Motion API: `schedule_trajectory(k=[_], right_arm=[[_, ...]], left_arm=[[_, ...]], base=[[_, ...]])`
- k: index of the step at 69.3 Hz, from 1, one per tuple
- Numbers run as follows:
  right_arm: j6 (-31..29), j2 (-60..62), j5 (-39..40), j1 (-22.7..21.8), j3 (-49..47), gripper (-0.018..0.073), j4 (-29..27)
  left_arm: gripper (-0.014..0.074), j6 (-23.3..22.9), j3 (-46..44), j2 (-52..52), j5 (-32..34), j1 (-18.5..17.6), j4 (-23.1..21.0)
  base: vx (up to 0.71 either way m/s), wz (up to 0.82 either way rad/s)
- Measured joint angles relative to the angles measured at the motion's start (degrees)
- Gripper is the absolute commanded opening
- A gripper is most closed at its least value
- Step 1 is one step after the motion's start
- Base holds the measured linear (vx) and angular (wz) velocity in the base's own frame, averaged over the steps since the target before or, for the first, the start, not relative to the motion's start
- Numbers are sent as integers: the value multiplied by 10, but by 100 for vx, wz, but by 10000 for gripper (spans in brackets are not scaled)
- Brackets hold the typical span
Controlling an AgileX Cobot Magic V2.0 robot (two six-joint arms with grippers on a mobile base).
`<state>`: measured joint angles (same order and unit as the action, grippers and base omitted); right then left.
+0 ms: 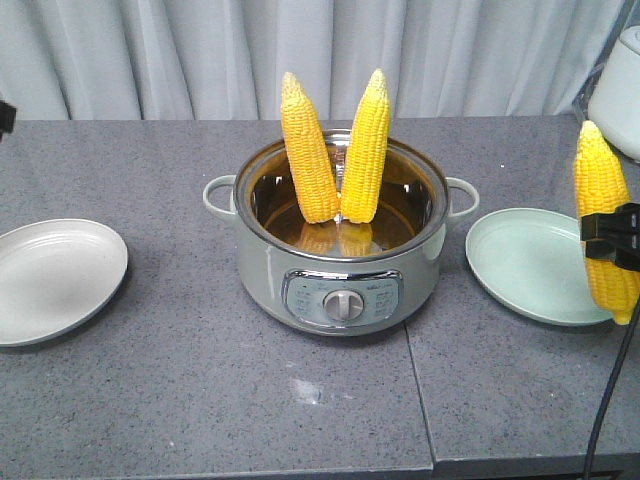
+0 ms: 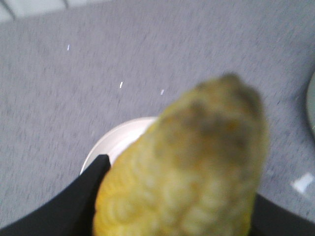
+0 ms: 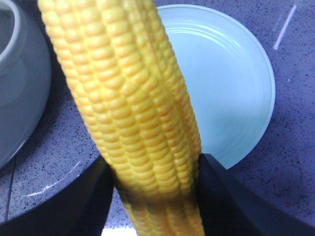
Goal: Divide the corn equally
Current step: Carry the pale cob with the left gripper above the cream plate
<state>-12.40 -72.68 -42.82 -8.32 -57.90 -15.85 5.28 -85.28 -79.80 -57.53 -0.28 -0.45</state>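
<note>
Two corn cobs point(image 1: 310, 150) point(image 1: 366, 150) stand upright, tips up, inside the steel pot point(image 1: 340, 290) at the table's middle. A third corn cob point(image 1: 604, 225) hangs upright over the pale green plate point(image 1: 530, 265), and my right gripper point(image 1: 612, 238) is shut on it. The right wrist view shows its black fingers point(image 3: 221, 196) clamping that cob point(image 3: 133, 108) above the green plate point(image 3: 221, 83). In the left wrist view, my left gripper point(image 2: 179, 182) is shut on a blurred corn cob point(image 2: 197, 162) over the white plate point(image 2: 118, 142).
The white plate point(image 1: 50, 280) lies at the table's left, bare. A white appliance point(image 1: 625, 90) stands at the back right. A black cable point(image 1: 605, 400) hangs at the front right edge. Grey curtains close off the back.
</note>
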Motion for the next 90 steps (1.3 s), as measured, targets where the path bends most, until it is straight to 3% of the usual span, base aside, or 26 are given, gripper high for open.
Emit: schedule_trajectory(k=[15,41,68,90], right_arm=[[0,0,0,0,0,184,0],[0,0,0,0,0,184,0],[0,0,0,0,0,184,0],[0,0,0,0,0,184,0]], left_arm=[[98,0,9,0,-62,27,0],[98,2,125,0,-45,29,0],[101,2,131,-25,-79,29,0],[101,0,132,-36,-68,29,-16]], base=[[0,0],[0,0],[0,0],[0,0]])
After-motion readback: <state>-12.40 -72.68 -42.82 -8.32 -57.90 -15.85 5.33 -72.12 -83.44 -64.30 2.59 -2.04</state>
